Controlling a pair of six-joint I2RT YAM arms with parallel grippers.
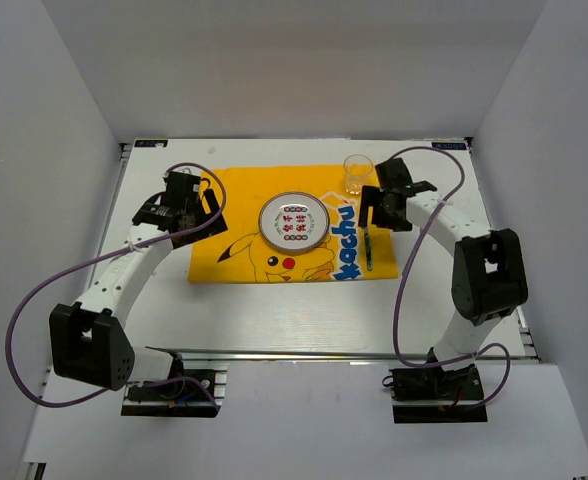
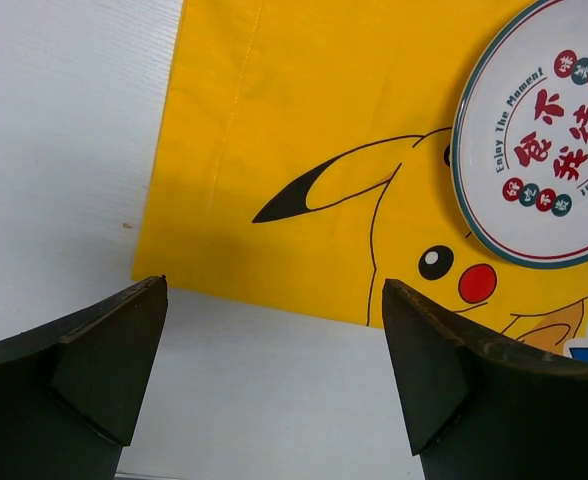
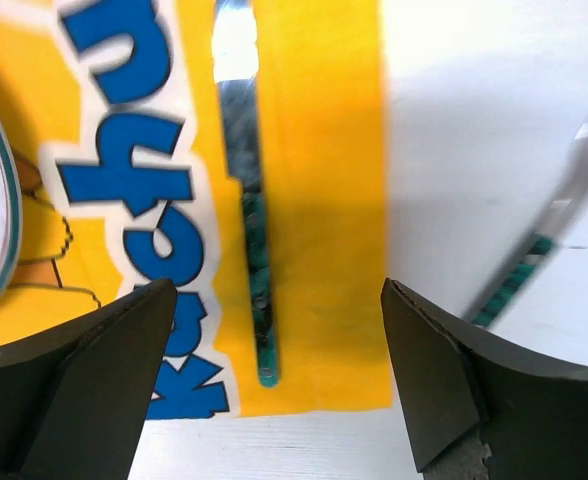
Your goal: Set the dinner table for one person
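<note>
The dinner table (image 1: 274,315) is a white tabletop with a yellow Pikachu cloth (image 1: 239,200) spread on it. A round plate (image 1: 294,222) with red and green print sits mid-cloth and shows in the left wrist view (image 2: 544,140). A knife (image 1: 370,250) with a green handle lies on the cloth's right strip, below my right gripper (image 3: 279,285). A clear glass (image 1: 357,173) stands behind it. A second, blurred green-handled utensil (image 3: 534,255) lies on bare table right of the cloth. My right gripper (image 1: 371,212) is open and empty. My left gripper (image 1: 212,212) is open and empty over the cloth's left edge (image 2: 274,285).
White walls close in the table on the left, back and right. A metal rail (image 1: 294,354) runs along the front edge. Purple cables loop off both arms. The right arm's elbow (image 1: 489,275) stands over the table's right side.
</note>
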